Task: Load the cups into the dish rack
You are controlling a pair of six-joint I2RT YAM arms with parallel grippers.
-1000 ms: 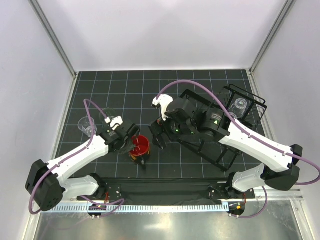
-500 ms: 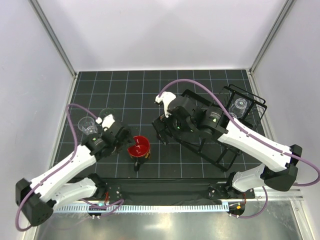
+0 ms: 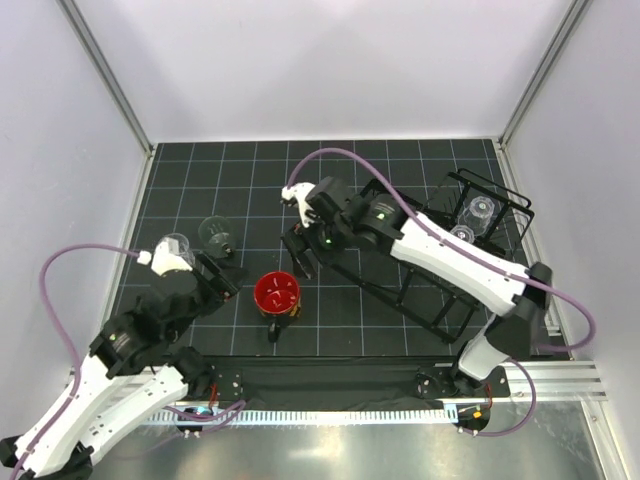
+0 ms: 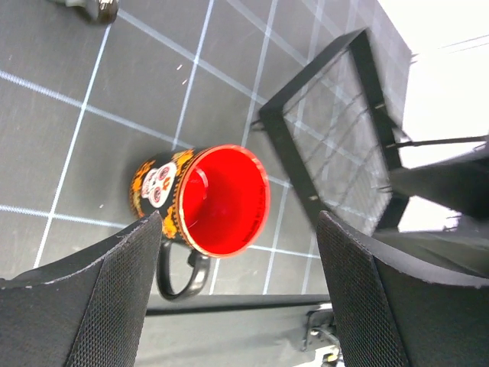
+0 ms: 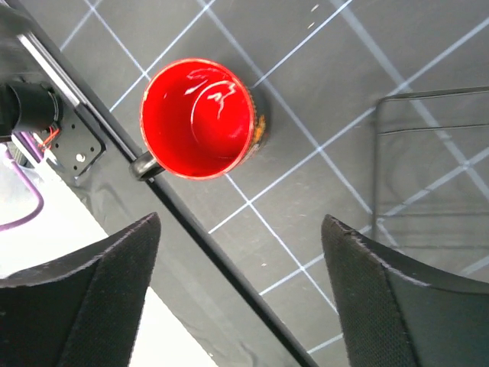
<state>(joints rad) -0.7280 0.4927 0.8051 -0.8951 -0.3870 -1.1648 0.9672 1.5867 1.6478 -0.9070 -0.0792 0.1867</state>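
Both grippers, my left [image 4: 238,222] and my right [image 5: 241,220], gape wide and hold nothing; the skull-print mug [image 3: 275,292] stands upright on the counter [image 3: 180,180] between them, near the dish rack [image 4: 290,162], outside it

The right arm [image 3: 450,262] hides the dish rack's [image 3: 437,300] middle (top view).

Open gap between mug [image 3: 276,293] and rack [image 3: 432,318]
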